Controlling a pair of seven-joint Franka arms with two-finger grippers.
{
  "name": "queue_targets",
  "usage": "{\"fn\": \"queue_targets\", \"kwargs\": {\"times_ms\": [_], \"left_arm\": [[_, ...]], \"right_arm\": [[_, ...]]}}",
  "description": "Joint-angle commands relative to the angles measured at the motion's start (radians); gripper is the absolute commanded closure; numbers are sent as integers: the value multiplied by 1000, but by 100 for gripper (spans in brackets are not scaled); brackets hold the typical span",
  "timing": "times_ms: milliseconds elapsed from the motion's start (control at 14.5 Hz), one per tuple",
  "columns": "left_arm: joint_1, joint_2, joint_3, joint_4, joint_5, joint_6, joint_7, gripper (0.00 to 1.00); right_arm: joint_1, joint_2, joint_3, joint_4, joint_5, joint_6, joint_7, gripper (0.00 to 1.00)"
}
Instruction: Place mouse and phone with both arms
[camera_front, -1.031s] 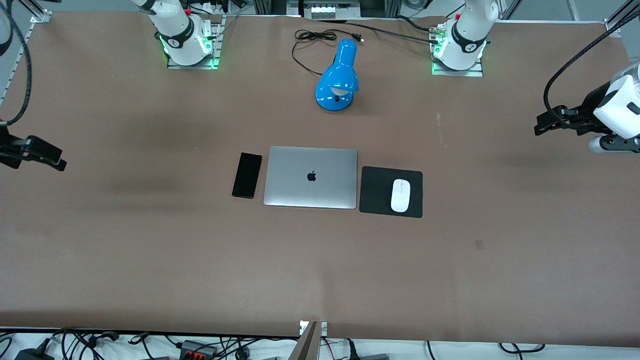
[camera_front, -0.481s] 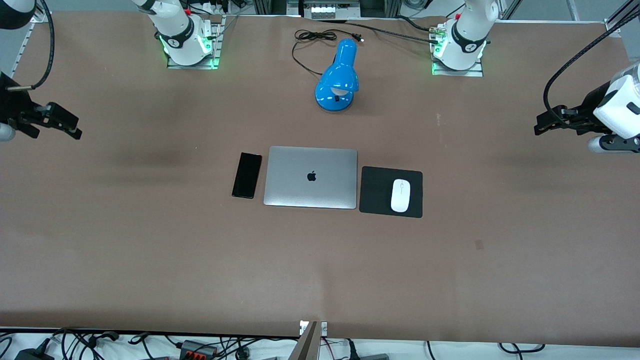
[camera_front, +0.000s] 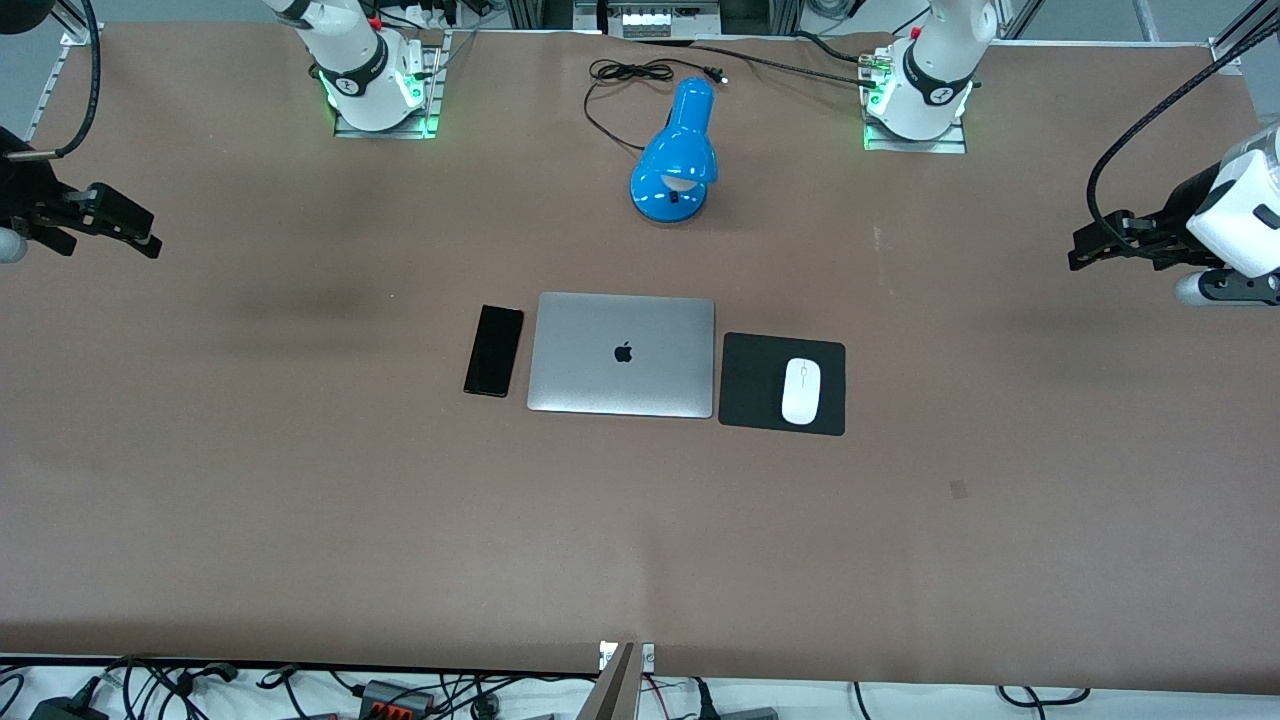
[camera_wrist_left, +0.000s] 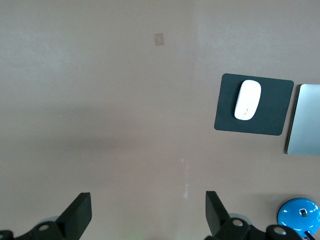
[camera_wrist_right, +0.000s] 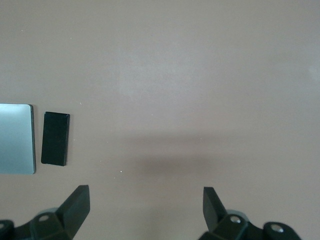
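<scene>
A smooth brown table (camera_front: 300, 480) carries a row of flat things at its middle. The phone (camera_front: 494, 351), a slim glossy black slab, lies flat just beside the closed silver laptop (camera_front: 621, 354) on the side toward the right arm's end of the table, a narrow gap between them. The laptop's matte metal lid bears a dark apple logo. At its other short side, toward the left arm's end, sits a square black mouse pad (camera_front: 755, 385) with a soft, dull face, and the mouse (camera_front: 801, 391), a white glossy oval with a thin centre line, rests on the pad. A blue gloss-finished desk lamp (camera_front: 676, 155) stands nearer the base edge, its black cord (camera_front: 610, 95) looped on the table.

The right gripper (camera_front: 125, 225) hangs over the table edge at the right arm's end, fingers (camera_wrist_right: 77, 202) spread wide and empty; since a second ago it has drawn toward the corner by its base. The left gripper (camera_front: 1095, 245) waits unchanged over the table's edge at the left arm's end, fingers (camera_wrist_left: 80, 210) likewise parted and empty. Phone, laptop, pad and mouse have not shifted.

Broad bare surface surrounds the row on every side, widest toward the front edge.
</scene>
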Motion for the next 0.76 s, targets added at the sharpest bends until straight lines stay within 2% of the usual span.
{"fn": "queue_targets", "kwargs": {"times_ms": [0, 688], "left_arm": [[6, 1, -3, 13, -14, -14, 0, 0], [7, 1, -2, 12, -14, -14, 2, 0]], "right_arm": [[-9, -4, 6, 16, 0, -26, -5, 0], [-9, -5, 6, 16, -7, -42, -19, 0]]}}
